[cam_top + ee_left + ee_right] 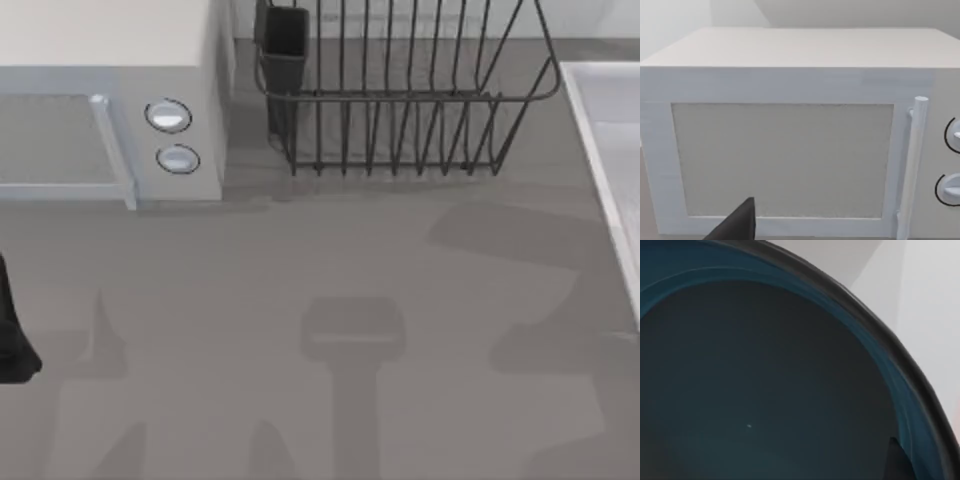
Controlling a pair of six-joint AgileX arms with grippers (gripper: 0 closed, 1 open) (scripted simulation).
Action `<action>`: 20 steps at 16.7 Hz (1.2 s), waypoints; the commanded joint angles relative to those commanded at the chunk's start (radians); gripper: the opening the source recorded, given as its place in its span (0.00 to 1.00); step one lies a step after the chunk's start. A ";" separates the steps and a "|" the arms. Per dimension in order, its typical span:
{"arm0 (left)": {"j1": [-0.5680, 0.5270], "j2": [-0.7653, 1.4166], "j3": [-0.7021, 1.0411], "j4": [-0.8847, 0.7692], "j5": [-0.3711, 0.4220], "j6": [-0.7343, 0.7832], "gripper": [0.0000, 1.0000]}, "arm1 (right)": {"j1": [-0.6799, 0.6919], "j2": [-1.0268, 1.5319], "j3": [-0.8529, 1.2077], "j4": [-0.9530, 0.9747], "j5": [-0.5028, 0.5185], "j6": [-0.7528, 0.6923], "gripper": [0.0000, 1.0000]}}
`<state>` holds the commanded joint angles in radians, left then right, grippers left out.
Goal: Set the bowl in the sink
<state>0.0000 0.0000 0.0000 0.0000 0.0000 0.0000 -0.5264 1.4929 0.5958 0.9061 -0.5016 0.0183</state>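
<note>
The bowl lay right under the right wrist camera, its dark inside close against the lens beside pale surfaces likely the sink, at the table's right edge, while neither gripper's finger state could be told.

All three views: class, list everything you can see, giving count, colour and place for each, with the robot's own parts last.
Microwave: one, white, table's back left; door shut, two round knobs on its panel.
Dish rack: one, dark wire, back centre, a dark cup holder at its left end.
Sink: one, pale grey-white, table's right edge.
Bowl: one, blue with dark inside and a dark rim, close under the right wrist camera.
Table: one, grey.
Left arm: black, table's left edge, facing the microwave.
</note>
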 joint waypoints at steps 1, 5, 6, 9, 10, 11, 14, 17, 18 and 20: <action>0.000 0.000 0.000 0.000 0.000 0.000 1.00 | 0.000 0.000 0.000 0.000 0.000 0.000 0.00; 0.000 0.000 0.000 0.000 0.000 0.000 1.00 | 0.004 0.018 0.002 0.012 0.001 0.001 0.00; 0.000 0.000 0.000 0.000 0.000 0.000 1.00 | 0.002 0.040 0.000 0.035 0.001 0.001 0.00; 0.000 0.000 0.000 0.000 0.000 0.000 1.00 | -0.004 0.166 -0.014 0.167 0.000 0.000 0.00; 0.000 0.000 0.000 0.000 0.000 0.000 1.00 | -0.006 0.224 -0.021 0.232 0.000 -0.001 0.00; 0.000 0.000 0.000 0.000 0.000 0.000 1.00 | -0.007 0.287 -0.029 0.306 0.000 -0.002 0.00; 0.000 0.000 0.000 0.000 0.000 0.000 1.00 | -0.008 0.479 -0.058 0.552 0.002 -0.005 0.00; 0.000 0.000 0.000 0.000 0.000 0.000 1.00 | -0.005 0.633 -0.087 0.733 0.006 -0.005 0.00; 0.000 0.000 0.000 0.000 0.000 0.000 1.00 | -0.004 0.670 -0.095 0.773 0.007 -0.005 0.00; 0.000 0.000 0.000 0.000 0.000 0.000 1.00 | -0.002 0.716 -0.105 0.820 0.009 -0.004 0.00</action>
<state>0.0000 0.0000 0.0000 0.0000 0.0000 0.0000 -0.5283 2.2086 0.4911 1.7261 -0.4927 0.0144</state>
